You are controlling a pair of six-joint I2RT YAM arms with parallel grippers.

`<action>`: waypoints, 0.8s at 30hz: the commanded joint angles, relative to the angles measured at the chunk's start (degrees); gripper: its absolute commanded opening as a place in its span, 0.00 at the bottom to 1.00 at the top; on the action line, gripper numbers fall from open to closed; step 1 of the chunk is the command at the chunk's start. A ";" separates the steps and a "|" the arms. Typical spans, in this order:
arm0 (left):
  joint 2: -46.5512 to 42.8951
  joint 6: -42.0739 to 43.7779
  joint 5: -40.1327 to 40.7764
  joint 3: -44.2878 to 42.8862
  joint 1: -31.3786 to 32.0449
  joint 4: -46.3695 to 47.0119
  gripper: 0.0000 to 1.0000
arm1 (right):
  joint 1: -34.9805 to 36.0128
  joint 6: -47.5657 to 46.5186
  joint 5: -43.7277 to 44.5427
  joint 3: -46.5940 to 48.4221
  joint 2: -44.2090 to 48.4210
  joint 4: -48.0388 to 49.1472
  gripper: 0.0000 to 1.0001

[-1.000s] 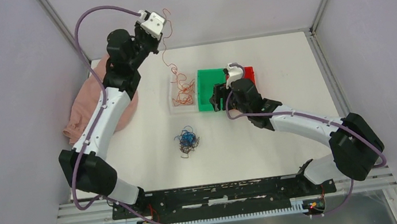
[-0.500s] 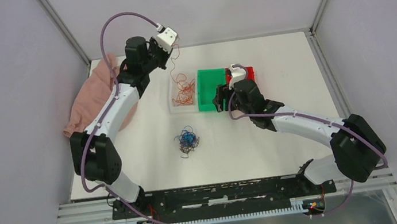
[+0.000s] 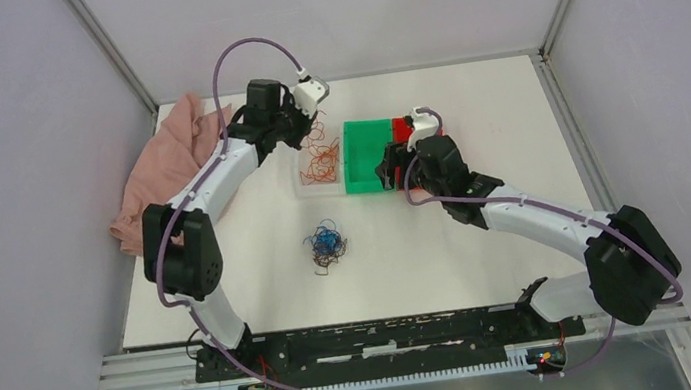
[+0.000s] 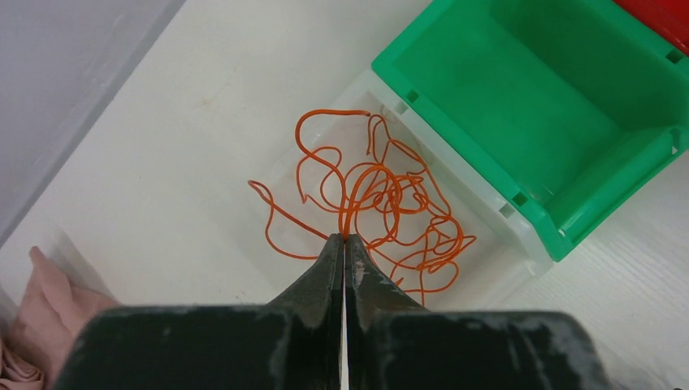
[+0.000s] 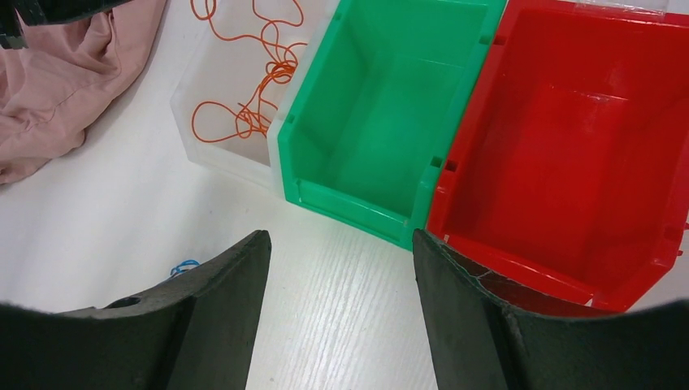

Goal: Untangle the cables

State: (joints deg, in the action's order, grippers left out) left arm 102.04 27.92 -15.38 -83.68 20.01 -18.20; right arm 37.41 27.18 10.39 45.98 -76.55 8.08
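My left gripper (image 4: 344,237) (image 3: 305,128) is shut on an orange-red cable (image 4: 351,213). The strand runs from the fingertips down into a curly pile of orange-red cables (image 4: 390,203) (image 3: 320,163) (image 5: 252,97) lying in the clear bin (image 4: 272,166). A tangle of blue and dark cables (image 3: 326,245) sits on the table in front of the bins; a blue loop (image 5: 184,266) shows beside my right finger. My right gripper (image 5: 341,244) (image 3: 387,171) hangs open and holds nothing, above the table just in front of the green bin (image 5: 382,122).
Clear bin (image 3: 303,192), green bin (image 3: 368,152) and red bin (image 3: 410,129) (image 5: 569,146) stand side by side at mid-table; green and red hold nothing. A pink cloth (image 3: 167,168) (image 5: 57,81) lies at the left edge. Grey walls enclose the table.
The left arm swung down and to the right from high near the back wall, bringing the hanging orange-red cable down over the clear bin. The right arm shifted slightly right.
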 commanded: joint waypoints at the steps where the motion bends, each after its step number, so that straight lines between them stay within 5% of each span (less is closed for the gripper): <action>1: 1.53 -5.38 -3.86 -3.19 0.23 -0.44 0.03 | -0.49 0.76 -0.24 -0.42 2.15 1.61 0.71; 15: 3.21 -16.69 -9.69 -4.31 3.09 -0.58 0.03 | -1.88 1.49 -1.09 -1.50 2.45 1.74 0.71; 24: 3.83 -12.89 2.51 -0.84 2.93 3.41 0.03 | -2.06 2.22 -2.02 -1.42 2.10 1.78 0.71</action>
State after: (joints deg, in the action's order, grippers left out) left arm 106.67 14.39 -19.70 -85.54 23.16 -18.85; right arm 35.59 28.69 9.02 44.38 -75.68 8.05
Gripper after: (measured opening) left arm 0.032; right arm 0.712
